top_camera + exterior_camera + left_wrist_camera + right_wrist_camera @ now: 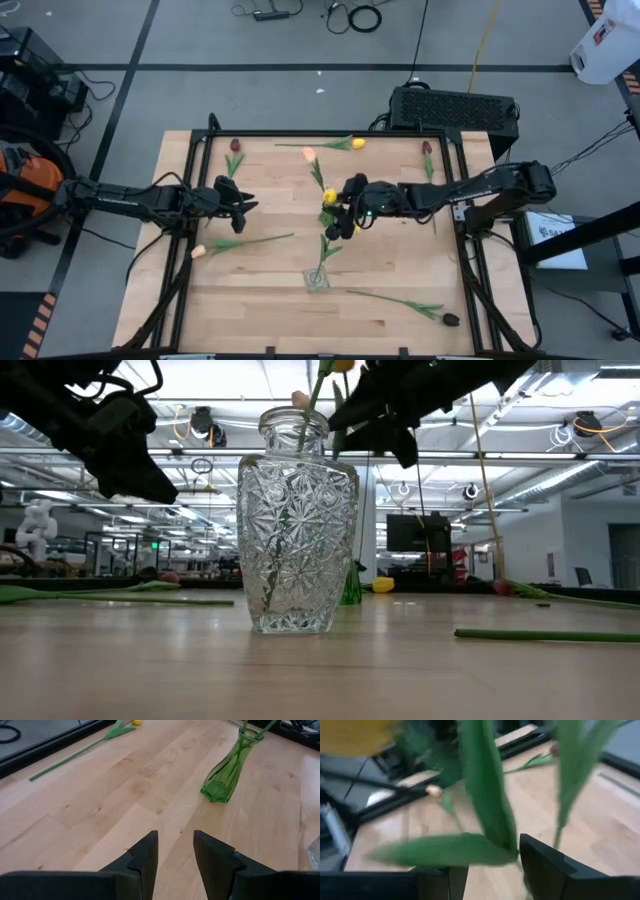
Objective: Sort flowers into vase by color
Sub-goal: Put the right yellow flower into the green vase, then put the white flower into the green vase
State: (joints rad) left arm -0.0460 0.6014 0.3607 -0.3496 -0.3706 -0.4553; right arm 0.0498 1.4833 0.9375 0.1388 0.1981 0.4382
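A clear cut-glass vase (317,280) (297,520) stands near the table's front middle, with a green stem (312,420) rising out of its mouth. My right gripper (345,215) (490,870) hovers open just above and beyond it. A yellow-headed flower's leaves (485,795) and thin stem stand between its fingers. A green vase (227,770) (328,215) with stems in it stands mid-table. Loose flowers lie flat on the wood: a peach one (198,251), a yellow one (358,143), a dark one (450,320) and two maroon ones (235,145) (427,147). My left gripper (243,205) (175,850) waits open at the left, with nothing between its fingers. My right gripper has the flower's stem and a broad leaf (512,852) between its spread fingers, close to one finger (550,865). The picture is blurred, so I cannot tell whether either finger touches them. The fingers come from the table's right, slanting slightly down.
A black metal frame (190,215) runs round the wooden table top. A black box (455,105) stands beyond the far right corner. Bare wood lies between my left gripper and the green vase, and along the front left.
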